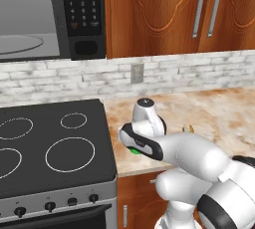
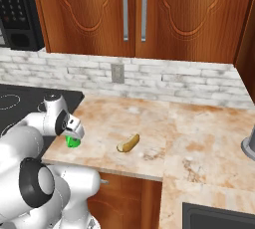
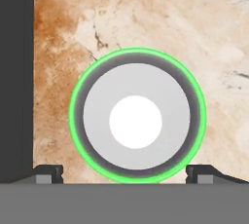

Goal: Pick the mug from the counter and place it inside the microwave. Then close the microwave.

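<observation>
I see the mug [image 3: 137, 116] upright at the counter's [image 2: 199, 133] front left corner, right by the black stovetop [image 1: 50, 143], with my gripper [image 3: 124, 173] directly above it, released wide, one fingertip on each side of the rim and not touching. The marbled beige counter runs under a white brick backsplash [image 2: 174, 81] with an outlet [image 2: 117, 73], wooden cabinets [image 2: 134, 14] above. A small brown-and-yellow food item [image 2: 128, 143] lies mid-counter, and the microwave [image 1: 82, 14] hangs open above the stovetop.
</observation>
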You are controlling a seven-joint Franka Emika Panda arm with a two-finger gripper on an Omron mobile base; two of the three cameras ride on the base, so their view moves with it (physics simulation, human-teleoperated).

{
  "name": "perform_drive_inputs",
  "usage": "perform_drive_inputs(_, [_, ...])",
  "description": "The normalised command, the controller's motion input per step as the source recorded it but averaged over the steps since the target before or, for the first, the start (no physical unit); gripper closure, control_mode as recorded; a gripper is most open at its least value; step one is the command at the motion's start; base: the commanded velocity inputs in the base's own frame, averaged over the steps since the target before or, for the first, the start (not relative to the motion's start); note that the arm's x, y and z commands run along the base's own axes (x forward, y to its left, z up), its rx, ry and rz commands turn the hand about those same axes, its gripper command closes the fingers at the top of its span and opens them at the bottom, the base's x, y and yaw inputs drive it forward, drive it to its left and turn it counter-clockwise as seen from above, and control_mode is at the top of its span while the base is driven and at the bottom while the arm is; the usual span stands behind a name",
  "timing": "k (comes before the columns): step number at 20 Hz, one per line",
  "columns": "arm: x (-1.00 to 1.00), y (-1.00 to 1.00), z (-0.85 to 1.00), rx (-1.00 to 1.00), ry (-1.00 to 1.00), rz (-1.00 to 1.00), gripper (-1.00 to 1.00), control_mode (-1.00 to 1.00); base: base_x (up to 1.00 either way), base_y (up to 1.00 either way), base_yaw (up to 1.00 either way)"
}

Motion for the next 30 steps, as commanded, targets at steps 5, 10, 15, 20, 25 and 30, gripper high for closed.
perform_drive_inputs(5, [-0.09, 0.0, -0.04, 0.0, 0.0, 0.0, -1.0, -1.0, 0.0, 0.0, 0.0])
perform_drive_inputs(10, [-0.16, 0.0, -0.05, 0.0, 0.0, 0.0, -1.0, -1.0, 0.0, 0.0, 0.0])
perform_drive_inputs(15, [-0.21, 0.0, -0.02, 0.0, 0.0, 0.0, -1.0, -1.0, 0.0, 0.0, 0.0])
perform_drive_inputs(20, [-0.06, -0.07, 0.0, 0.0, 0.0, 0.0, -1.0, -1.0, 0.0, 0.0, 0.0])
perform_drive_inputs(25, [0.16, -0.07, 0.0, 0.0, 0.0, 0.0, -1.0, -1.0, 0.0, 0.0, 0.0])
perform_drive_inputs(30, [0.25, -0.04, 0.0, 0.0, 0.0, 0.0, -1.0, -1.0, 0.0, 0.0, 0.0])
